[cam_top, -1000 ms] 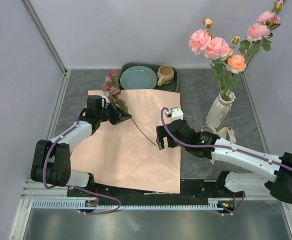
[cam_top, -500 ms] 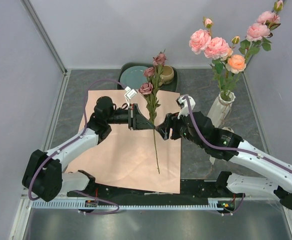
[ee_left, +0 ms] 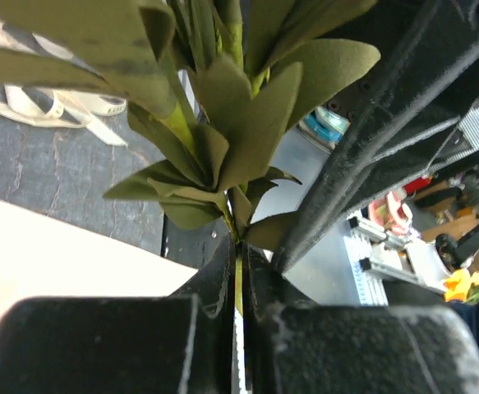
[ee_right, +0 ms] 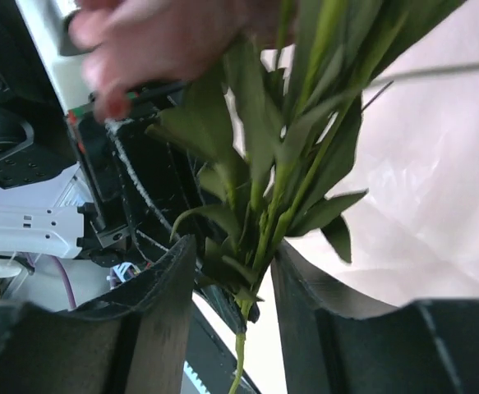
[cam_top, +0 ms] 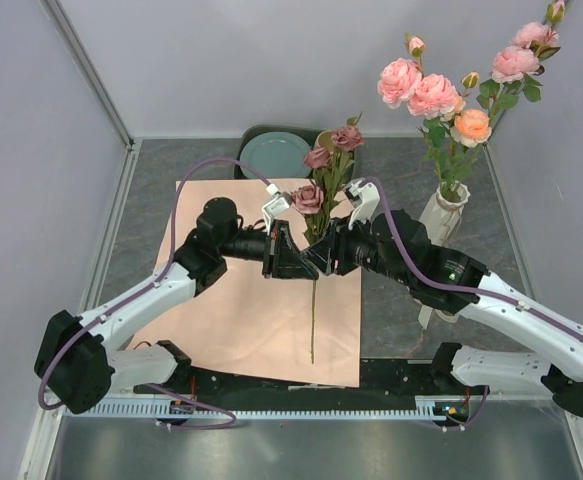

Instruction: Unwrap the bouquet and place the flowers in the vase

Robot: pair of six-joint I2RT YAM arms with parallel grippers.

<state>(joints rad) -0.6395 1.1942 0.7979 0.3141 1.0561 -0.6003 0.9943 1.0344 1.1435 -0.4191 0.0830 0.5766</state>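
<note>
My left gripper (cam_top: 293, 262) (ee_left: 239, 246) is shut on the thin green stem (cam_top: 312, 320) of a mauve-bloomed flower spray (cam_top: 309, 198), just under its leaves (ee_left: 223, 123), holding it above the bouquet's flat salmon-pink paper (cam_top: 231, 300). My right gripper (cam_top: 321, 255) (ee_right: 232, 246) comes in from the right. Its jaws stand apart on either side of the same stem (ee_right: 260, 271), with a gap on one side. The cream ribbed vase (cam_top: 438, 222) at the right holds pink and peach roses (cam_top: 433, 95).
A dark tray (cam_top: 256, 135) with a teal plate (cam_top: 274, 153) sits at the back behind the paper. Cream ribbon (ee_left: 50, 103) lies on the dark tabletop near the vase. Grey walls close in left, back and right.
My left gripper lifted the mauve spray off the paper, swung it upright and carried it right. My right gripper moved up to the stem and its jaws narrowed around it.
</note>
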